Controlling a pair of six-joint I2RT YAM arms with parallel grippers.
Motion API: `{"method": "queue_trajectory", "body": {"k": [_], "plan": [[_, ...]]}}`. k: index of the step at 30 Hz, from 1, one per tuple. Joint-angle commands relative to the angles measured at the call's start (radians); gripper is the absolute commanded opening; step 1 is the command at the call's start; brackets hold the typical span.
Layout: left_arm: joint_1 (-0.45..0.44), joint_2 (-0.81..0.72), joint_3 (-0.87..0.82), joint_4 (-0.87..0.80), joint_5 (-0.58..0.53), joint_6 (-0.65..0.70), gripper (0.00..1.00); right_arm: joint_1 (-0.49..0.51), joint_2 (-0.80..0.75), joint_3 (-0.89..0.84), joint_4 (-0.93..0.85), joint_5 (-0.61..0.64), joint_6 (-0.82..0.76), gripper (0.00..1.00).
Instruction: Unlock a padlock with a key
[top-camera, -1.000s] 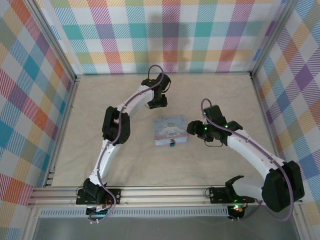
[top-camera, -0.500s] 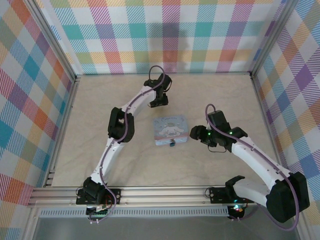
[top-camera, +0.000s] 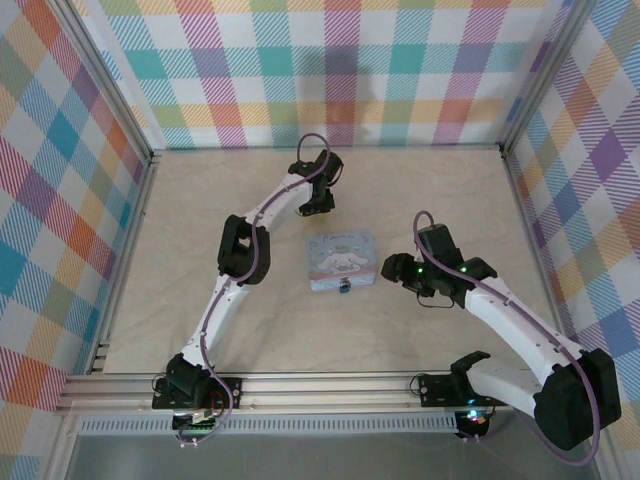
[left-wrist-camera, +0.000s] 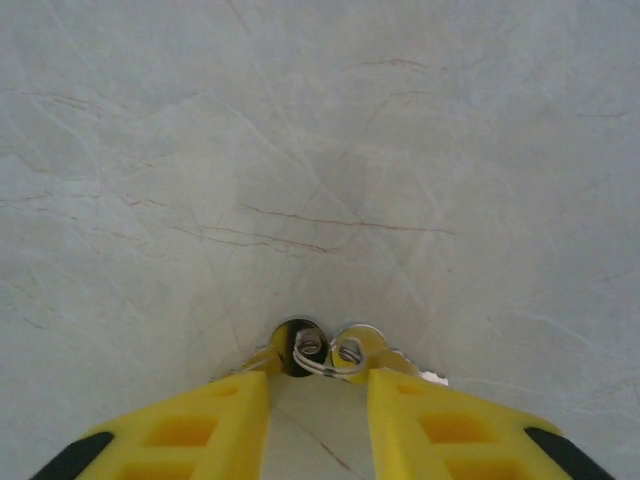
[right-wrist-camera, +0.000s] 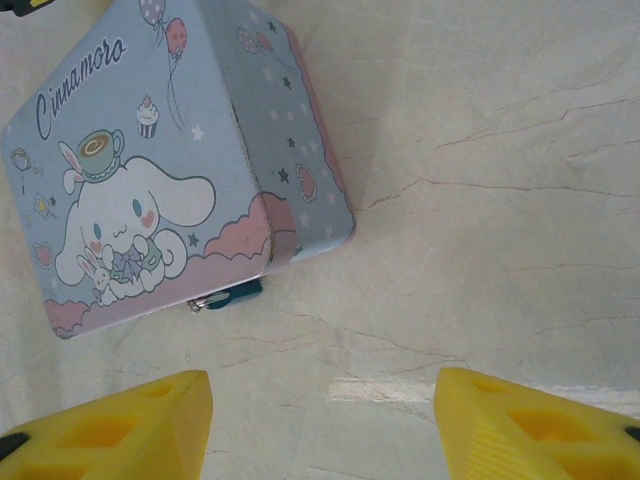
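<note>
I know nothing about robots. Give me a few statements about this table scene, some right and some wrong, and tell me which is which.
1. The light-blue tin has a white cartoon dog on its lid. True.
2. The padlock lies in the middle of the tin's lid. False: it sits low at the tin's side, by the lid's edge.
3. The right gripper is clamped on the tin. False: its jaws stand wide open, with bare table between it and the tin.
4. The key, on a small ring, lies on the table at the tips of the left gripper, with one yellow finger on either side. True.
</note>
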Motion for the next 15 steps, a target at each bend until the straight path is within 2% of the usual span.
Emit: {"method": "queue_trajectory", "body": {"k": [1,5,10,15], "plan": [[0.019,0.042,0.023,0.022,0.0,0.024,0.23,-0.008,-0.002,-0.019,0.01,-0.018,0.02,0.61],[0.024,0.036,0.022,0.011,-0.002,0.031,0.16,-0.008,0.005,-0.023,0.018,-0.019,0.024,0.61],[0.028,0.01,0.02,0.002,-0.012,0.058,0.01,-0.009,0.021,-0.037,0.043,-0.031,0.04,0.61],[0.029,-0.037,0.013,-0.006,-0.033,0.097,0.0,-0.009,0.015,-0.054,0.049,-0.035,0.05,0.61]]}}
